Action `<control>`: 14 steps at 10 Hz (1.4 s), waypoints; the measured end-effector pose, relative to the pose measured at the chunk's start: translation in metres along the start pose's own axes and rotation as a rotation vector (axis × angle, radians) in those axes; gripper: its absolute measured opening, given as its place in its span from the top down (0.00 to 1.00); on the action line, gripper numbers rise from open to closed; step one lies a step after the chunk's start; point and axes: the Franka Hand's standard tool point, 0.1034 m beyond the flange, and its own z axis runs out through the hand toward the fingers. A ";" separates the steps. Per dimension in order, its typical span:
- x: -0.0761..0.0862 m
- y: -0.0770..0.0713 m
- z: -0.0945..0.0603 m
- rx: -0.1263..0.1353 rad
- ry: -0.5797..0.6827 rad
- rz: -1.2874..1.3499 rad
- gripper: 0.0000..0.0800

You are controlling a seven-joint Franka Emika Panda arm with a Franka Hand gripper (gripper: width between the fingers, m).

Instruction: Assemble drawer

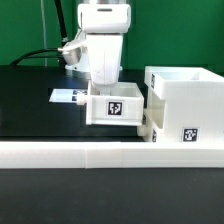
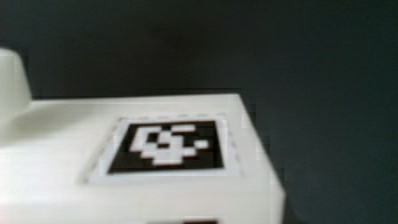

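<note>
- The robot arm is hanging straight down over 1 small white tray (image 1: 116,108) with a black-and-white tag, gripping it from above
- The gripper (image 1: 104,84) is sitting against the tray top; it is gripping
- The tray is touching the large open housing (image 1: 186,102), whose inside is not showing
- A long white rail (image 1: 60,153) is lying in front

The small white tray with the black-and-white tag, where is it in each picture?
Exterior view: the small tray sits in the middle, right under the gripper, beside the big open box on the exterior view's right.
Wrist view: the tray fills the lower left of the picture.
Shared landmark: the square tag on the tray.
</note>
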 end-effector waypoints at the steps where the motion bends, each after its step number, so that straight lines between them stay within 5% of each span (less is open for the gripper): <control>1: 0.004 0.005 -0.001 -0.025 0.000 -0.012 0.95; 14: 0.012 0.011 0.002 -0.017 0.002 -0.017 0.95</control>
